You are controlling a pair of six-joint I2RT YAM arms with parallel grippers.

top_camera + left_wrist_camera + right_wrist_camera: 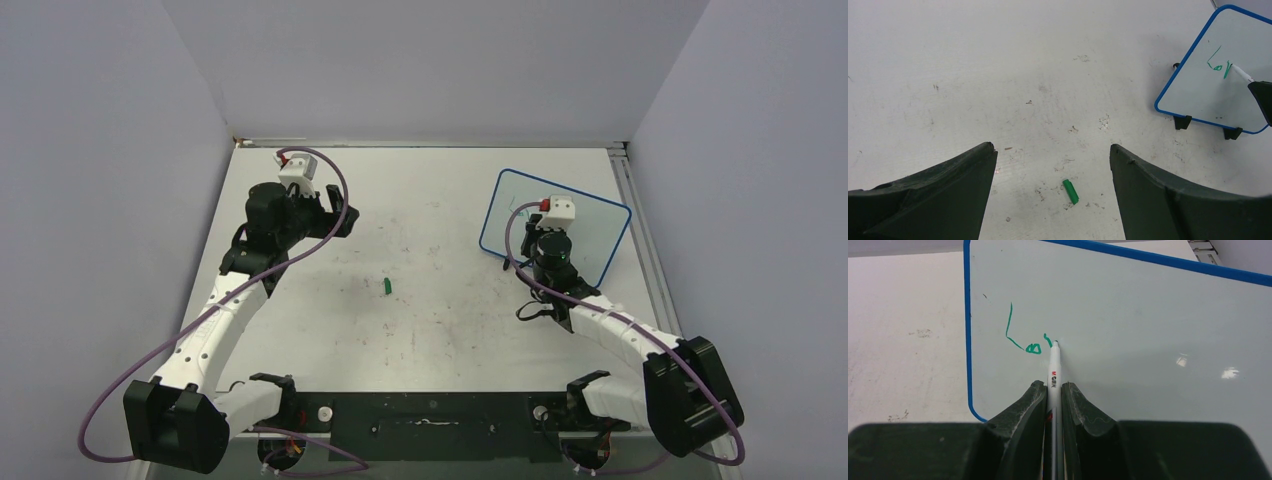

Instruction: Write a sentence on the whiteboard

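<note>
The right gripper (1053, 390) is seen clamped on a white marker (1054, 371), the barrel being pinched between both fingers and pointed away from the wrist. The marker's tip is pressed against the whiteboard (1148, 325), right at the end of a short green stroke. On the board, the sentence (1027, 337) is found only in part: a tall "L", a small "o" and the start of a third letter, all in thin green line near the board's left edge. The rest of the glossy surface is left bare inside the blue rim. In the top view the whiteboard is placed on the far right part of the table (998, 75), turned at an angle to the table edges. In the left wrist view it is shown propped at a tilt on its black feet (1183, 121). The left gripper (1052, 148) is held with its jaws spread wide and with nothing between them, over the far left of the table, well apart from the board. A small green cap (1071, 191) is seen lying on the table near its middle, between the two arms.
</note>
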